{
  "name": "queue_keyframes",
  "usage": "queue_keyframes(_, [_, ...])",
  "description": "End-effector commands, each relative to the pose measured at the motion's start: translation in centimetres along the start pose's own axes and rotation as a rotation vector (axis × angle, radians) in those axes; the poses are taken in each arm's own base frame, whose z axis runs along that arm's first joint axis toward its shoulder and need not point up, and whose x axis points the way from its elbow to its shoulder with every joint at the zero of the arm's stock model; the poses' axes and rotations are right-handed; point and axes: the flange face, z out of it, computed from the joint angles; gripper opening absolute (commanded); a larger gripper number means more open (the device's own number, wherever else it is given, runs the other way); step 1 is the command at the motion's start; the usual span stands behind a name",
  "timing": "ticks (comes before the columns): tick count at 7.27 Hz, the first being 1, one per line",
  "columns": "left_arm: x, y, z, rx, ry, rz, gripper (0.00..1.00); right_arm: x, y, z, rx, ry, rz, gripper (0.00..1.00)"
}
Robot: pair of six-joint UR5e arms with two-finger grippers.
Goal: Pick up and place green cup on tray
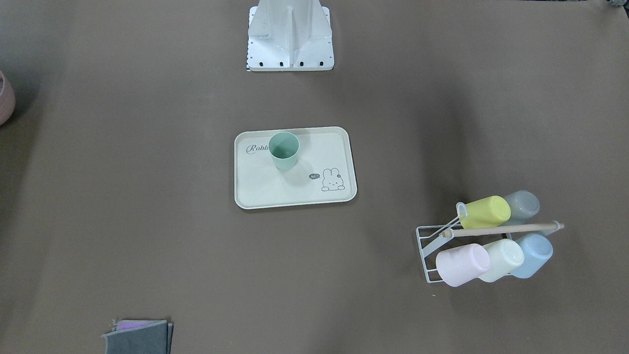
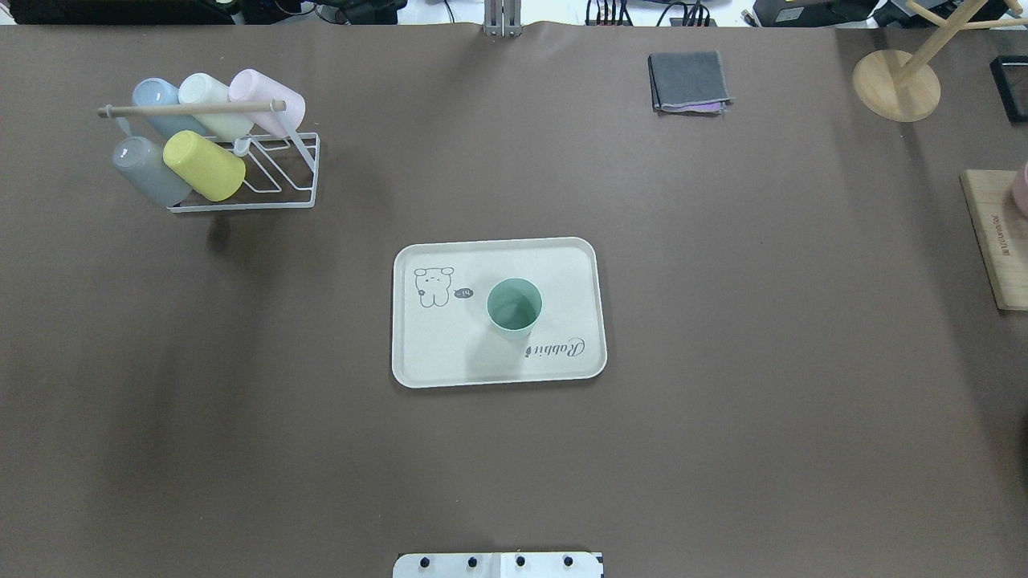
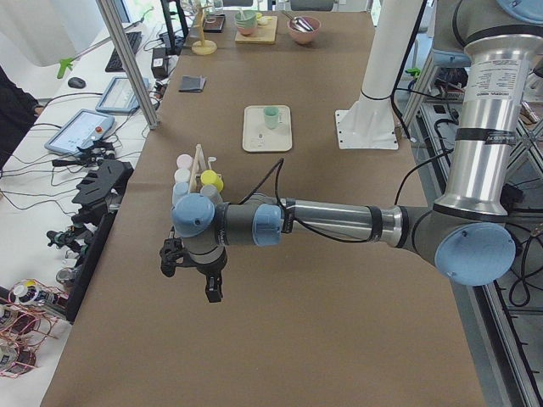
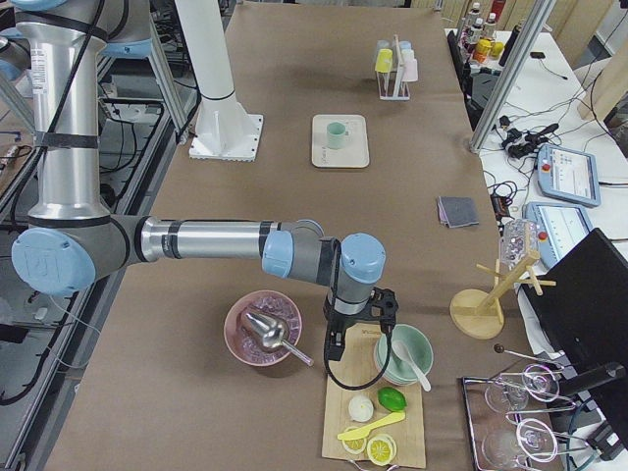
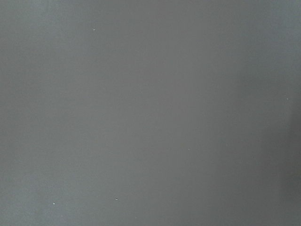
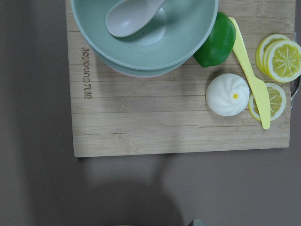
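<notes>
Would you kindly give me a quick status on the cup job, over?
Left gripper, right gripper: out at the table ends, both open. Green cup upright on tray. Nothing in the way.

The green cup (image 2: 514, 305) looks like smooth, matt plastic, and the tray (image 2: 426, 361) has the same dull, even finish. The table (image 2: 723, 385) has a brown matt covering, smooth like paper. The cup rack (image 2: 277, 170) is thin white-coated wire with a bare wooden rod (image 2: 193, 108). The folded cloth (image 2: 688, 79) is grey woven fabric. The cutting board (image 6: 164, 127) shows pale wood grain in strips.
</notes>
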Motion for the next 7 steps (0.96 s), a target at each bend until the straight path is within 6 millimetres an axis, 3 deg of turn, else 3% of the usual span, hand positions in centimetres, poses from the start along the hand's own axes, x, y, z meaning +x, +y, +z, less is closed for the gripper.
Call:
queue_keyframes(1, [-0.06,0.05,-0.01,0.000,0.002,-0.002,0.99,-0.10,-0.08,-0.13,0.003,0.000,-0.002,1.00])
queue_keyframes(7, [0.40,-0.40,-0.43,0.008,0.002,0.004,0.99,-0.06,0.06,-0.06,0.001,0.000,-0.004,1.00])
